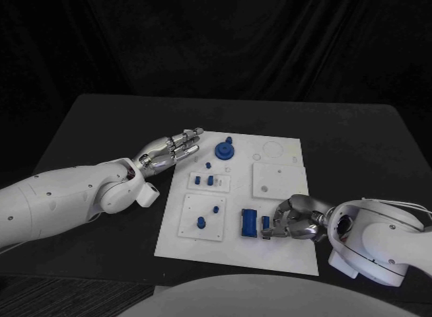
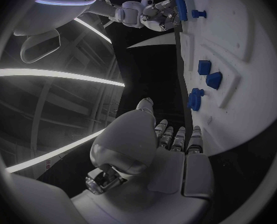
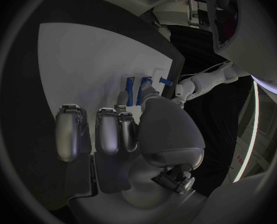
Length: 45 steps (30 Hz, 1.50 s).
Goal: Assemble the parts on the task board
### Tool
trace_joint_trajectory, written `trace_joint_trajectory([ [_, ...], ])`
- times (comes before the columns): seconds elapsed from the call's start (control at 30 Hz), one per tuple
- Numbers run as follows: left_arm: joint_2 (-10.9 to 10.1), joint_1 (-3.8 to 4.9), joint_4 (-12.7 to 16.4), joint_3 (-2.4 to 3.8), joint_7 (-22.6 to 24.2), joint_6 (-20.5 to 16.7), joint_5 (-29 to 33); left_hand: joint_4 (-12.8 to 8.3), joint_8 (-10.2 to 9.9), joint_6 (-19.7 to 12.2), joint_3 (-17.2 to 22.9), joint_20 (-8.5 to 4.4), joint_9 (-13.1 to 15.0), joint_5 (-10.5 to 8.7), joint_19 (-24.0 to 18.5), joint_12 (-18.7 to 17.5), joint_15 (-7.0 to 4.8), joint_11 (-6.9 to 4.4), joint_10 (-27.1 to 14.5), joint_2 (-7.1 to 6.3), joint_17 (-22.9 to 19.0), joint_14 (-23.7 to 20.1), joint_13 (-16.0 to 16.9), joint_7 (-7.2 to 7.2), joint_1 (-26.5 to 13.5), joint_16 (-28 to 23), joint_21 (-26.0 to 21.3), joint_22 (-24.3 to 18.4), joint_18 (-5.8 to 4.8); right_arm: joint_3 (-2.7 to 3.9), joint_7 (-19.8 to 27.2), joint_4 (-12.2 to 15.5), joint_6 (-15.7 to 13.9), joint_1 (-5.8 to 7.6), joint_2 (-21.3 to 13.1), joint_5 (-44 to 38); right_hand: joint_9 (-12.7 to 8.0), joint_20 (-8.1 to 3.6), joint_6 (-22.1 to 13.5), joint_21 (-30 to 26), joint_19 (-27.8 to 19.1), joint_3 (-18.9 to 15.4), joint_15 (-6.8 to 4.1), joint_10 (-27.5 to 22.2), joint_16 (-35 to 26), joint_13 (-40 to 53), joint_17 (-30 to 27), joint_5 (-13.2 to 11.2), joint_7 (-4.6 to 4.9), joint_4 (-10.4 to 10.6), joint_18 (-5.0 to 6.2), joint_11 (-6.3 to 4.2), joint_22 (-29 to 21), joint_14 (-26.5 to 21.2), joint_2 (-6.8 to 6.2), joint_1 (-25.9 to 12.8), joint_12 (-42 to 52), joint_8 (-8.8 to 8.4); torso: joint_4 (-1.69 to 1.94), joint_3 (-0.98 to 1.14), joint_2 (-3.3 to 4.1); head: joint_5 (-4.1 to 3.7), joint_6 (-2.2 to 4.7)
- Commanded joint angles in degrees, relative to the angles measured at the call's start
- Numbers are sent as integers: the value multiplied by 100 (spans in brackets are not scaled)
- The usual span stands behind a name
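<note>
Head view: your right hand (image 1: pixel 294 223) is at a small blue part (image 1: pixel 267 223) in the task board (image 1: pixel 283 257), beside the blue block (image 1: pixel 248 222), seemingly for seating. Farther off, your left hand (image 1: pixel 168 150) hovers wide, empty, at the board's edge.

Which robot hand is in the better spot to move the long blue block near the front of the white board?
Probably the right hand: it sits on the white task board, its fingers right beside the long blue rectangular block. The left hand hovers open off the board's far left corner, away from it.
</note>
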Motion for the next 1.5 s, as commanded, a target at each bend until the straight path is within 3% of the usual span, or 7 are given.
trace_joint_trajectory([
  [0.03, -4, -8, 20, 5, 68, 55, 3, 2, 22, 32, 46, 48, 9, 11, 5, -38, 31, 33, 0, 6, -6, -2, -8, 18, 34, -21, -19, -8, -54, -1, 465, 41, -491, -13, -89, -277, 8, -44, 7, 83, 312, -16, -41, 606, 37, 1509, 84, 60, -19, 51, 51, -25, 1264, 352, 63, -6, 15, 14, -1, 0, -7, 15, 0],
  [0.13, -10, -8, 21, 5, 79, 45, 3, 1, 26, 41, 47, 49, 10, 12, 5, -38, 29, 35, 0, 5, -6, -2, -8, 24, 34, -21, -19, -8, -52, -1, 928, 67, -896, -13, -204, -675, -99, -44, -28, 194, 358, -44, -36, 606, 98, 1509, 213, 66, -1, 142, 23, -17, 1301, 379, 14, -45, 15, -165, -3, -3, -10, 28, 0],
  [0.33, -11, -9, 17, 5, 92, 34, 3, 0, 28, 48, 47, 50, 11, 13, 5, -38, 28, 37, 0, 4, -6, -2, -8, 27, 35, -21, -19, -8, -51, -2, 1524, 83, -1279, -13, -370, -1409, -696, 32, -147, 340, 410, 83, 52, 606, 178, 1509, 377, 16, 161, 355, -11, 85, 1346, 398, -181, 99, 15, -971, -5, -2, -3, 19, 0],
  [0.6, -19, -12, 20, 5, 147, 6, 3, -2, 32, 57, 50, 51, 11, 20, 5, -38, 23, 45, 0, 2, -6, -2, -8, 28, 38, -21, -19, -8, -46, -4, 1906, -41, -1090, -38, -396, -2071, -2536, 49, 208, 420, 426, 236, 44, 606, 200, 1509, 411, -122, 225, 364, -27, 71, 1368, 394, -301, 114, 15, -3028, -6, 5, 3, 43, 0],
  [0.67, -27, -13, 22, 5, 161, -2, 3, -2, 32, 57, 50, 51, 11, 20, 5, -38, 23, 45, 0, 2, -6, -2, -8, 28, 38, -21, -19, -8, -46, -4, 1983, -73, -1028, -52, -391, -2213, -2728, 28, 353, 438, 433, 253, 28, 606, 206, 1509, 430, -122, 186, 358, -31, 46, 1373, 398, -306, 154, 15, -3252, -7, 5, 2, 43, 0],
  [0.97, -42, -17, 24, 5, 186, -6, 3, -5, 32, 57, 52, 50, 10, 27, 5, -38, 17, 50, 0, 1, -6, -2, -8, 24, 42, -21, -19, -8, -42, -5, 2234, -141, -908, -151, -396, -2536, -3038, -5, 564, 538, 477, 274, -9, 606, 254, 1509, 556, -142, 129, 355, -58, -1, 1409, 421, -444, 359, 15, -3590, -5, -1, 0, 42, 0],
  [1.5, -52, -36, 22, 5, 175, 26, 3, -12, 34, 58, 59, 50, 9, 37, 5, -38, 11, 64, 0, 2, -6, -2, -8, 19, 49, -21, -19, -8, -36, -5, 2183, -211, -801, -356, -311, -2583, -3138, -10, 580, 534, 474, 294, -8, 606, 250, 1509, 543, -156, 144, 359, -57, 6, 1407, 418, -428, 396, 15, -3707, 1, -2, -5, 44, 0],
])
